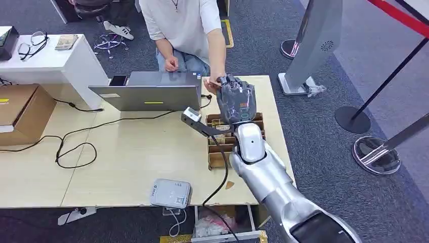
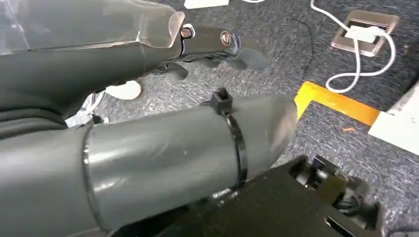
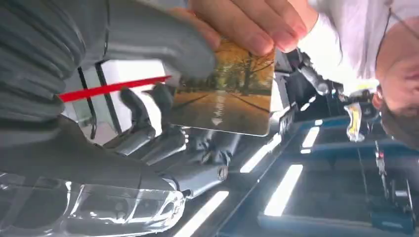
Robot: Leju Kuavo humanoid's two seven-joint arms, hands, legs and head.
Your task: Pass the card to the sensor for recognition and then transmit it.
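Observation:
My right hand [image 1: 236,99] is raised over the far side of the table, beside the laptop. In the right wrist view its thumb [image 3: 163,44] presses a card [image 3: 227,98], printed with an autumn tree avenue, against its fingers. A seated person's hand [image 1: 213,84] reaches across the table, and its fingers [image 3: 252,24] grip the same card at the opposite edge. A grey box-shaped reader [image 1: 171,193] lies near the table's front edge, well away from the card. My left hand [image 2: 207,44] hangs over the carpet, fingers stretched out, holding nothing.
A grey laptop [image 1: 152,92] stands at the table's far edge. A wooden compartment tray [image 1: 218,152] lies under my right forearm. Black cables [image 1: 76,147] loop over the left of the table [image 1: 131,162]. A cardboard box [image 1: 20,111] sits left, barrier posts [image 1: 354,119] right.

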